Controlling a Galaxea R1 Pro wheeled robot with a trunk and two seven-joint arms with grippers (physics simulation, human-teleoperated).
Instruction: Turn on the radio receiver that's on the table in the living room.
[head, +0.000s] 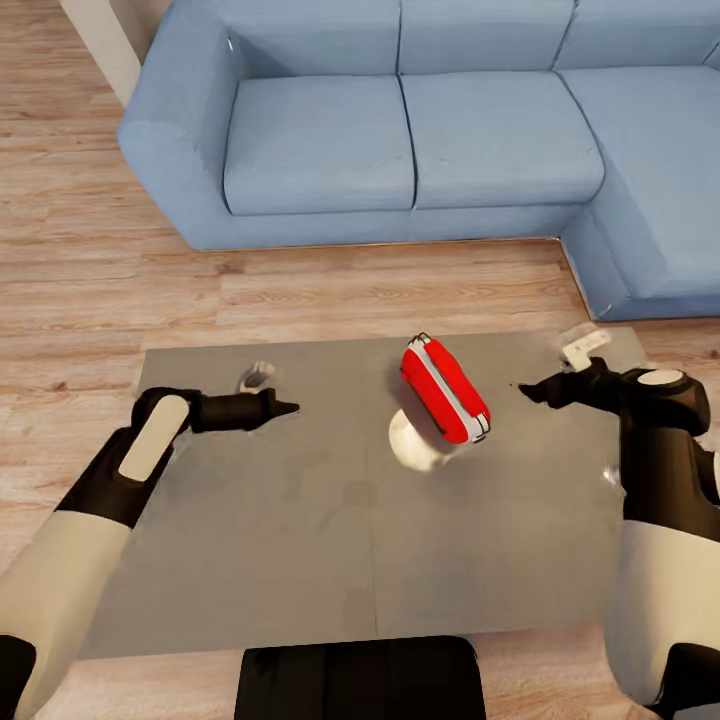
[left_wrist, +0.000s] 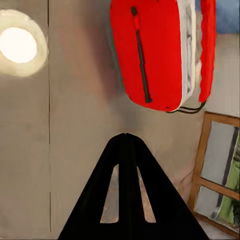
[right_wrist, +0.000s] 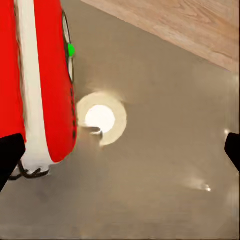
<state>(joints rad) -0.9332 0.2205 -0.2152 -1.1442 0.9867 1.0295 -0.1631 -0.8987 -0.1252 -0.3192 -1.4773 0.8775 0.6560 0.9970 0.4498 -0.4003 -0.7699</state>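
Arms flank the small bright red rounded radio receiver (head: 445, 390) near the middle of our glossy grey-taupe table (head: 250, 560), left gripper (head: 283, 408) with fingers pressed together as if to poke a switch, right gripper (head: 528, 389) spread wide, apparently to steady it.

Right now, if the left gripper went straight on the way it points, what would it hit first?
Probably the radio receiver: in the left wrist view it lies just ahead of the shut left gripper, slightly off to one side, above the table.
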